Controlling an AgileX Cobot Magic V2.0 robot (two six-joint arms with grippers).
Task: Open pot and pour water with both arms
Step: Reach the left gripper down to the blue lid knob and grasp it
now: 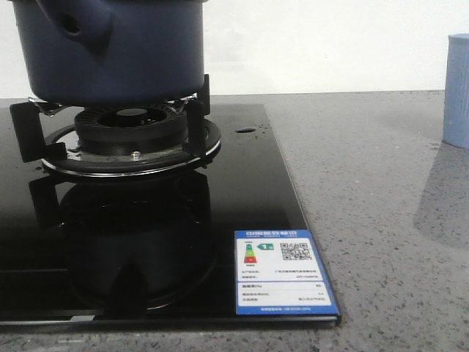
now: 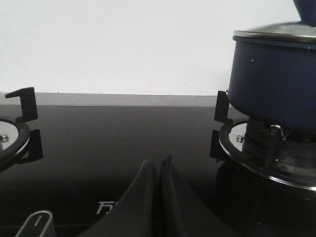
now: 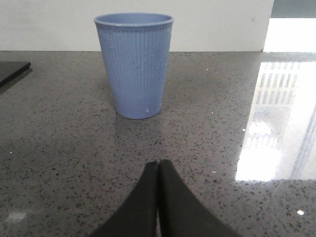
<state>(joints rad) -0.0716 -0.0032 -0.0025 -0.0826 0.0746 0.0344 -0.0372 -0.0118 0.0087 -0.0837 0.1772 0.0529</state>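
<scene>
The dark navy-blue pot (image 1: 110,51) sits on the burner grate (image 1: 132,139) of the black glass hob, its stubby holed handle (image 1: 77,22) facing the camera. In the left wrist view the pot (image 2: 271,84) carries a metal-rimmed lid (image 2: 276,32). My left gripper (image 2: 158,164) is shut and empty, low over the hob glass, apart from the pot. My right gripper (image 3: 158,165) is shut and empty over the granite counter, short of the light-blue ribbed cup (image 3: 134,64). Neither gripper shows in the front view.
The cup also shows at the front view's right edge (image 1: 457,92). A second burner grate (image 2: 19,123) is across the hob from the pot. An energy label (image 1: 282,273) marks the hob's front corner. A white wall stands behind the speckled counter (image 1: 381,191).
</scene>
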